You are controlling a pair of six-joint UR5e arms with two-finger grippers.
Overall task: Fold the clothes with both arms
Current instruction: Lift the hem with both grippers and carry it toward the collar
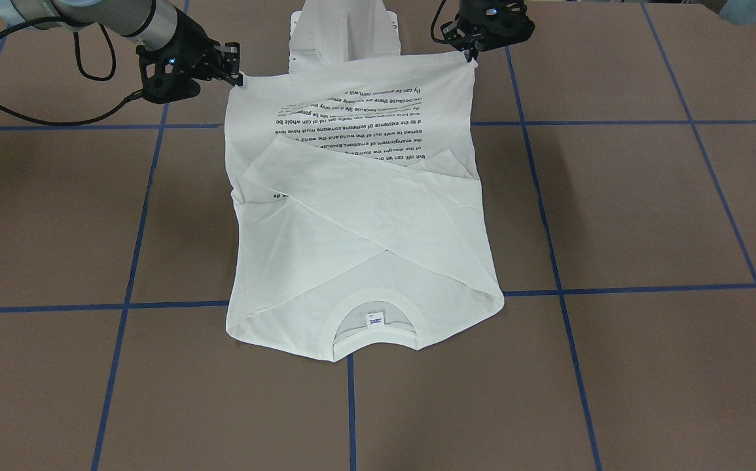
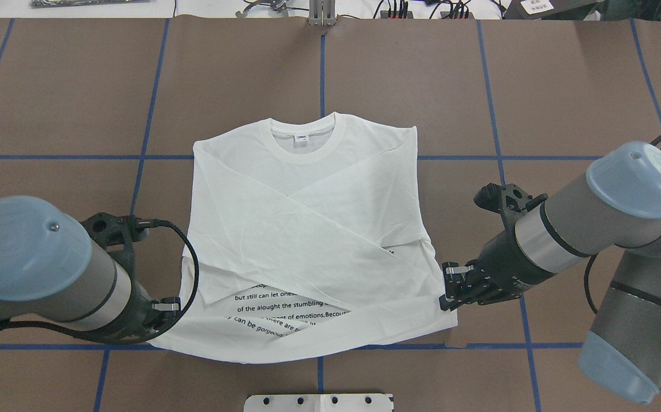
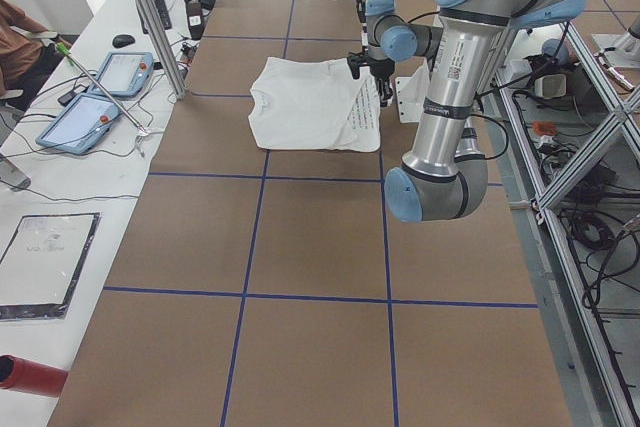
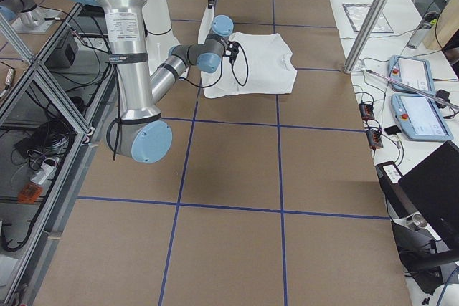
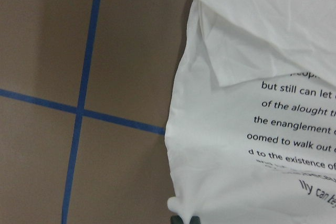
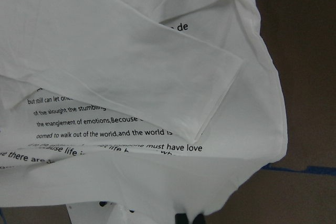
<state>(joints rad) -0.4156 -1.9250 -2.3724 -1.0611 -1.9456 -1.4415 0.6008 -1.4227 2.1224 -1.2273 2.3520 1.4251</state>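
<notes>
The white long-sleeved T-shirt (image 1: pixel 364 261) (image 2: pixel 307 229) lies flat on the brown table, both sleeves crossed over its chest. Its collar (image 1: pixel 373 330) (image 2: pixel 305 134) points away from the robot. The hem with the black text is raised well off the table on the robot's side. My left gripper (image 1: pixel 470 55) (image 2: pixel 161 320) is shut on one hem corner, which shows pinched at the bottom of the left wrist view, shirt (image 5: pixel 252 129). On the other hem corner my right gripper (image 1: pixel 239 77) (image 2: pixel 443 300) is shut, the shirt (image 6: pixel 131 77) hanging in front of it.
The white pedestal base (image 1: pixel 345 33) (image 2: pixel 319 402) stands just behind the raised hem, between the arms. Blue tape lines (image 2: pixel 502 157) cross the brown table. A side bench holds tablets (image 3: pixel 100 87) and a red cylinder (image 3: pixel 30 375), with a person's arm (image 3: pixel 15 37) at the edge.
</notes>
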